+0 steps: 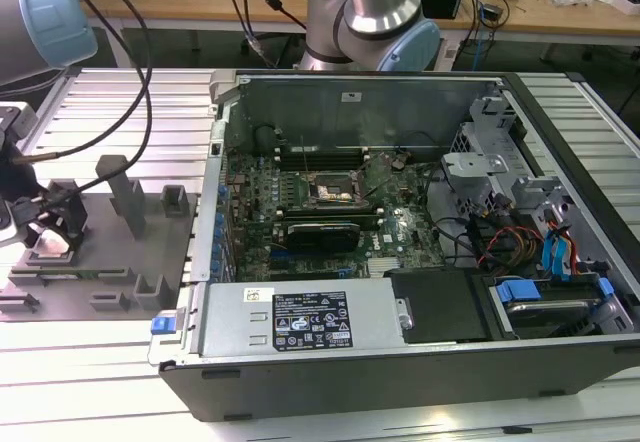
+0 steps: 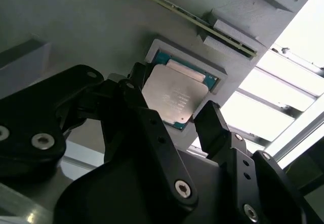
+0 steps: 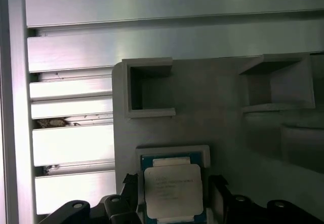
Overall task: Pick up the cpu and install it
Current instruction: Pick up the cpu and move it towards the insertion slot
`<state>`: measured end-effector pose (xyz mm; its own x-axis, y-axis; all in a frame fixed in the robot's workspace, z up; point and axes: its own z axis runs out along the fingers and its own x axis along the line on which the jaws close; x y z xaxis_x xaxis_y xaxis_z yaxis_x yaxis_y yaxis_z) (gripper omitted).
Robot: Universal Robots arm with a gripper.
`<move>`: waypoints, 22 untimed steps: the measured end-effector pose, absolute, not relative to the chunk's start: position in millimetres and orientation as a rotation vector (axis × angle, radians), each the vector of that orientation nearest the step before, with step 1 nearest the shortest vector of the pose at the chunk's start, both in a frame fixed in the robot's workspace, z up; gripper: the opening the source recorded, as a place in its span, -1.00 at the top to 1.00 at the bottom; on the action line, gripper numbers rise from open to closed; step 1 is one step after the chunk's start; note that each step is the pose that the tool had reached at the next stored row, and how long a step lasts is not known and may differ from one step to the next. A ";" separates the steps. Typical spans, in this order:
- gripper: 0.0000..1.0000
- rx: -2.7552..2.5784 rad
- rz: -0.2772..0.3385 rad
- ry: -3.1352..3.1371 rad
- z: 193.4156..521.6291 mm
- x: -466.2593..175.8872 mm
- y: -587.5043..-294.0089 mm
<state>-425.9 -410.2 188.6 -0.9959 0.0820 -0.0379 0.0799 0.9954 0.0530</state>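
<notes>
- In the first wrist view, the gripper (image 3: 173, 182) is spread, with one black finger (image 3: 217, 193) on either side of the cpu (image 3: 173, 191) and a thin gap at each edge. It grasps nothing.
- The second wrist view shows the same: the gripper (image 2: 173, 92) brackets the cpu (image 2: 174, 98), with its fingers (image 2: 211, 117) down at the level of the chip. Whether a pad grazes the chip I cannot tell.
- The cpu lies flat in a shallow square pocket (image 3: 172, 149) of the grey fixture (image 3: 212, 92). Its silvery top faces up at the cameras, with a green border showing around it. It is square, so it has no long axis, and its sides run parallel to the pocket walls.
- Beyond the fixture are the ribbed aluminium slats of the table (image 3: 71, 143).
- In the exterior view, the gripper (image 1: 45, 227) points down over the fixture (image 1: 110, 252) at the exterior view's left. The arm (image 1: 375, 2) rises from its base at the back and reaches across to it.
- Well apart, towards the exterior view's right, the open case (image 1: 350, 332) lies on its side, and the socket (image 1: 335, 190) on its board has no chip in it.
</notes>
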 end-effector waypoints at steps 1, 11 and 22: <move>-0.33 0.126 0.080 3.098 188.2 -425.9 -410.2; -0.33 0.126 0.080 3.098 187.7 -425.9 -410.2; -0.33 0.127 0.079 3.119 188.5 -422.4 -410.1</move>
